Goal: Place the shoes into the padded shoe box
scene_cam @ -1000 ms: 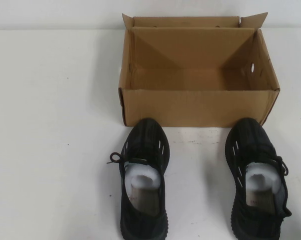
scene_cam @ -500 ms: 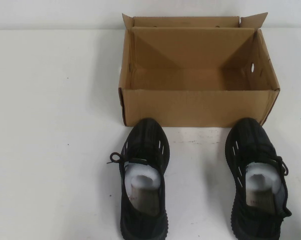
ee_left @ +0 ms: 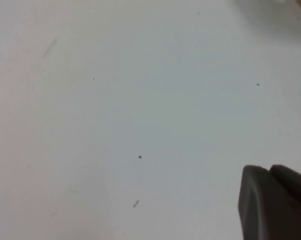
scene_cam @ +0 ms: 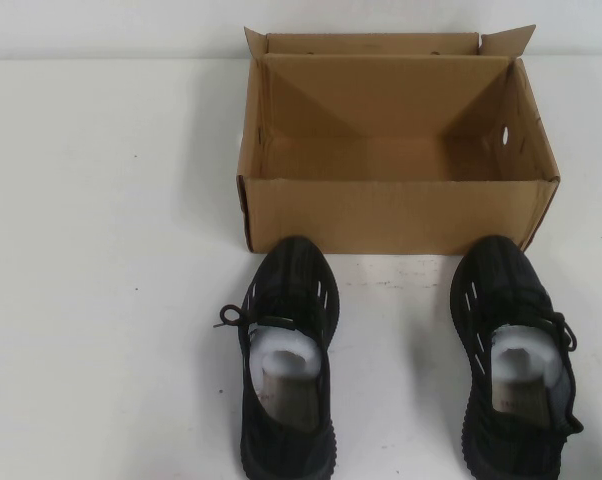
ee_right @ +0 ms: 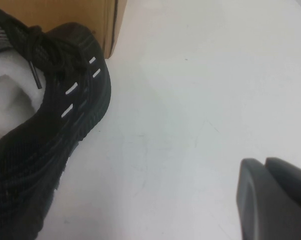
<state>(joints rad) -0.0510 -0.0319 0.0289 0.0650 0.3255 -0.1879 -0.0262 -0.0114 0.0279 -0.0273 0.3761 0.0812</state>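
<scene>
While both shoes rest outside the padded shoe box [scene_cam: 396, 150], we read this moment as the very start of the task: no shoe is grasped and nothing has gone into the box. The box stands open on the white surface [scene_cam: 101, 250], its cavity bare as far as we can see and its near wall facing us. The left shoe [scene_cam: 286, 360] and the right shoe [scene_cam: 516, 360] lie just beside that near wall, toes pointing toward it, well apart from each other, each with white paper stuffing [scene_cam: 286, 365] in its opening.

Neither arm appears in the high view. In the left wrist view, we see only a dark corner of the left hand [ee_left: 275, 202] over bare surface, with no task object near it. In the right wrist view, a similar dark corner of the right hand [ee_right: 273, 197] sits above the surface near the outer side of the right shoe [ee_right: 45, 135], with a corner of the box [ee_right: 98, 22] beyond. Both hands are closed.

We judge that the next move calls for the right hand to travel over the right shoe, grip it at the collar or heel, and lift it high enough to clear the near wall.
</scene>
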